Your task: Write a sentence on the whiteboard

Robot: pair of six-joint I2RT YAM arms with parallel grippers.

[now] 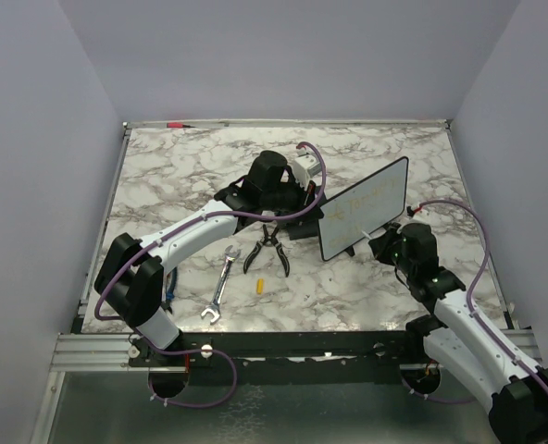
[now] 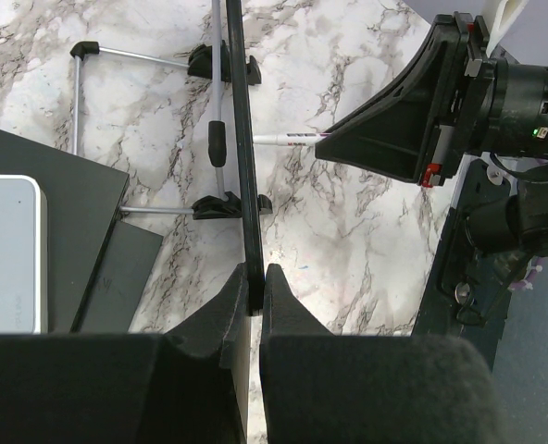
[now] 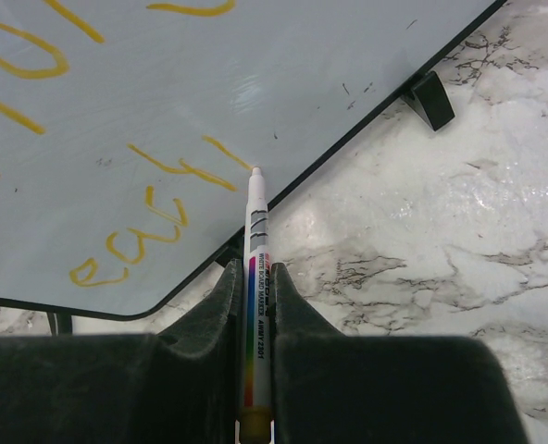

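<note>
The whiteboard [image 1: 365,208] stands upright and tilted on the marble table, its black stand foot [image 3: 431,100] on the surface. My left gripper [image 2: 255,282] is shut on the board's thin black frame [image 2: 245,166], seen edge-on. My right gripper [image 3: 254,277] is shut on a white marker [image 3: 256,268] with a rainbow stripe. The marker's tip rests on the board's face [image 3: 283,74] close to its lower edge. The sentence [image 3: 154,213] shows as yellow handwritten strokes across the face. From above, the right gripper [image 1: 385,237] sits just in front of the board.
Black-handled pliers [image 1: 267,248], a steel wrench [image 1: 220,289] and a small yellow piece [image 1: 258,285] lie in front of the left arm. A black block with a light grey pad [image 2: 10,250] sits behind the board. A red pen [image 1: 177,124] lies at the far edge.
</note>
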